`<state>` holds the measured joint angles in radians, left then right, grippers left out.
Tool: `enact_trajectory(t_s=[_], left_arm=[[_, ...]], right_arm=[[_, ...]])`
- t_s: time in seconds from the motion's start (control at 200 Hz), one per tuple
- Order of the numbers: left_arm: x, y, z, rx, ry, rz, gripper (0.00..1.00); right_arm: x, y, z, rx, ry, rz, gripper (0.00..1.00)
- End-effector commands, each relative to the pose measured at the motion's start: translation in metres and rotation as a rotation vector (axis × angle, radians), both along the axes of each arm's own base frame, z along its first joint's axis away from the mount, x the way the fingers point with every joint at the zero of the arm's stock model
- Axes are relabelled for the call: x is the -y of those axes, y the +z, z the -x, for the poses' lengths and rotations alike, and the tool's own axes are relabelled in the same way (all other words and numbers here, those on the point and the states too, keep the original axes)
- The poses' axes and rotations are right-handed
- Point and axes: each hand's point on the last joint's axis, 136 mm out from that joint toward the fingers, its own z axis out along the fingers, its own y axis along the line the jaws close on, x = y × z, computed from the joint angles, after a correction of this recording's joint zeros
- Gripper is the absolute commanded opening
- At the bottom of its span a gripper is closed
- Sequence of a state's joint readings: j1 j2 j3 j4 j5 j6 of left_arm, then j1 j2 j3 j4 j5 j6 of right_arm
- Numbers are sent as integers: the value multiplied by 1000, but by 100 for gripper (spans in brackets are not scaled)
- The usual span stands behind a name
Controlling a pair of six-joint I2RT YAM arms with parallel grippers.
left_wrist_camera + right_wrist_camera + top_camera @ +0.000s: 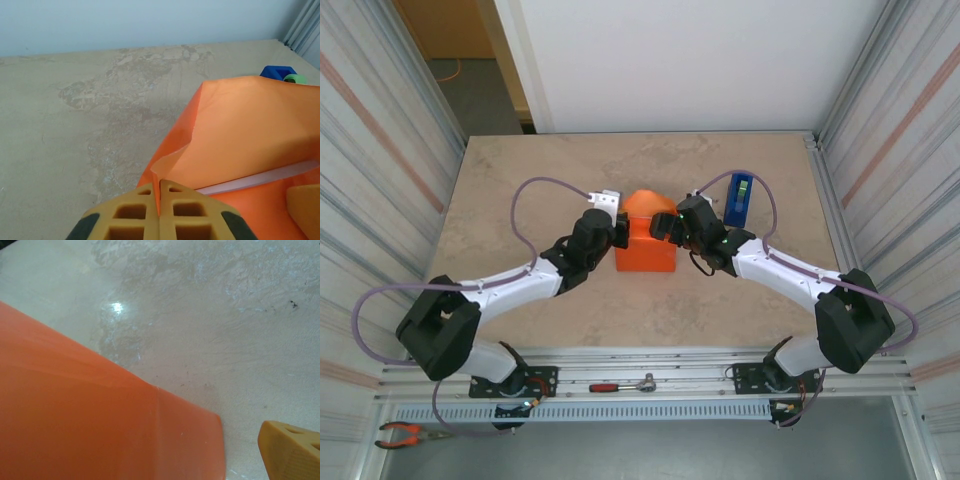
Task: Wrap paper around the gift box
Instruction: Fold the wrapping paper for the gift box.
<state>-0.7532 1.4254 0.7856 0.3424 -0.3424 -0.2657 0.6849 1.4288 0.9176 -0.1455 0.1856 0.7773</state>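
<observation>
Orange paper (240, 125) stands up in a folded flap on the gift box (645, 258), which sits on the counter (520, 180) between the two sets of jaws. Left jaws are closed on the flap's near edge — pinched between both pads (150, 223). Right jaws gape wide, gripping nothing — their visible finger (292, 450) clear of the paper. A blue tape dispenser (738, 198) stands just beyond them.
</observation>
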Motion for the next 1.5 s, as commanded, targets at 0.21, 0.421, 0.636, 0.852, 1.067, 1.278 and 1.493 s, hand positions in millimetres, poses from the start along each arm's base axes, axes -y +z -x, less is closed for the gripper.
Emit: enact_trajectory(t_s=[0.21, 0.421, 0.636, 0.852, 1.067, 1.278, 1.493], left_arm=[[7, 26, -13, 66, 12, 14, 0], [8, 27, -13, 62, 7, 20, 31], [12, 27, -3, 55, -14, 27, 64], [11, 19, -10, 51, 18, 7, 68], [9, 34, -18, 58, 21, -22, 48], [10, 45, -19, 63, -10, -63, 13], [10, 57, -21, 34, -53, -72, 50]], right_arm=[[34, -62, 38, -199, 18, 201, 98], [34, -64, 39, -201, 18, 197, 98], [32, -62, 38, -201, 26, 195, 98], [32, -62, 37, -203, 28, 194, 98], [32, -63, 38, -205, 29, 197, 98], [32, -64, 38, -207, 30, 198, 98], [33, -63, 38, -205, 29, 197, 98]])
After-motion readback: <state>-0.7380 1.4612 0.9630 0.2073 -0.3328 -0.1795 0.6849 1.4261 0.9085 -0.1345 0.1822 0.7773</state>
